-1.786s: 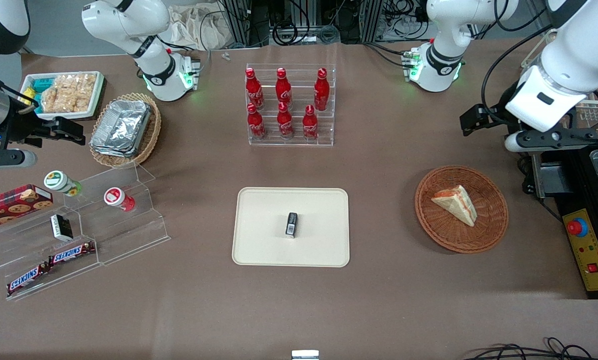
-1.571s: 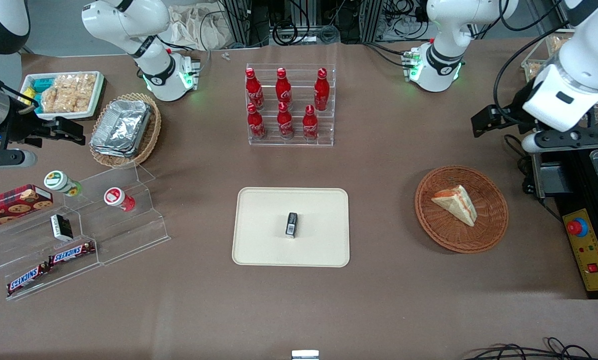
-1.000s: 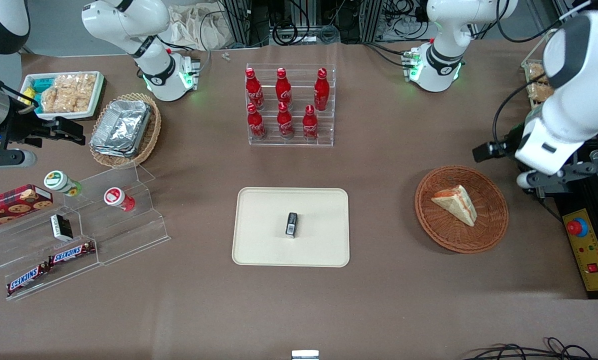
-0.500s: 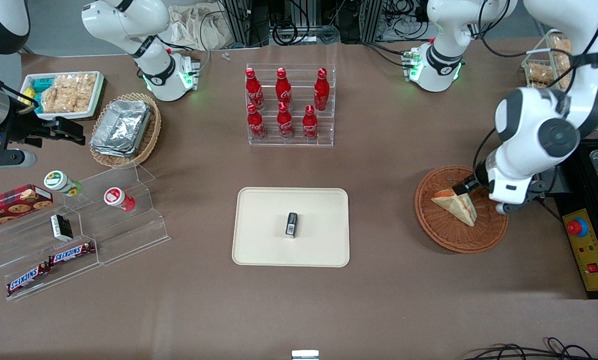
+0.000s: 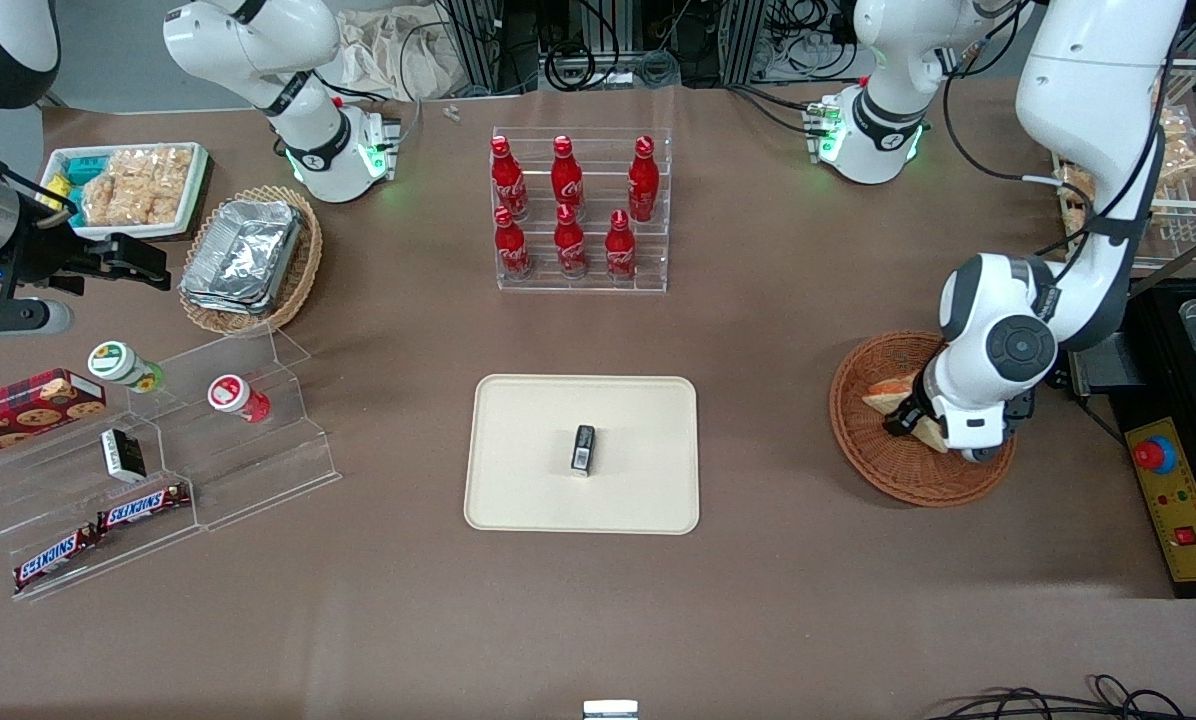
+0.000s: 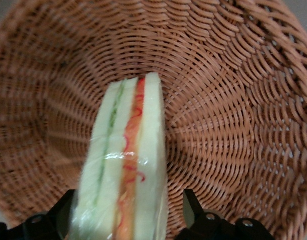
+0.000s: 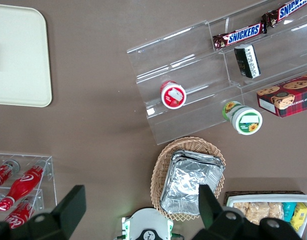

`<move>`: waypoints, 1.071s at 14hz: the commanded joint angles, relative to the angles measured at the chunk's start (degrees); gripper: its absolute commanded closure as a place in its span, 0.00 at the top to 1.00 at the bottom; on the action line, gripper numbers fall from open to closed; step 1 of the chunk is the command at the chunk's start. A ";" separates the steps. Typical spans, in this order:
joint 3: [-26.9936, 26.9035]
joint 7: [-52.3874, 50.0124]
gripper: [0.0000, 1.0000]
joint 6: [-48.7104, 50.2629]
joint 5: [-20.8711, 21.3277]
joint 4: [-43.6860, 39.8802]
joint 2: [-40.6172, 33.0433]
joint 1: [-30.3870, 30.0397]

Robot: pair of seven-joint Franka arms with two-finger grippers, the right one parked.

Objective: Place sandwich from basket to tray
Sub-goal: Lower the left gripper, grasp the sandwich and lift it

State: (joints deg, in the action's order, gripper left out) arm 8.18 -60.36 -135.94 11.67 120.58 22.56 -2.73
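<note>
Sandwich [image 6: 124, 165] in basket [image 6: 233, 100], between spread tool [image 6: 127, 220] fingers

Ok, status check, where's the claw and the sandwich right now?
Claw open, down in basket, straddling sandwich. Sandwich not lifted. Tray holds small dark packet.

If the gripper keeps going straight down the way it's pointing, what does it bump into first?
Most likely the sandwich: the open gripper straddles it inside the basket, one finger either side. Depth is unclear; the fingertips might reach the wicker.

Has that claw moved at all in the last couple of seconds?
Yes. The gripper came from beside the black machine to the basket, straddling the sandwich.
</note>
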 commanded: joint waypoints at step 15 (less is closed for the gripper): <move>19.40 36.55 0.00 14.78 -13.61 -11.49 -5.45 2.29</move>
State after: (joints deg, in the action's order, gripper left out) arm 24.03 -26.13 -117.28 -1.03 113.00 11.24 -0.68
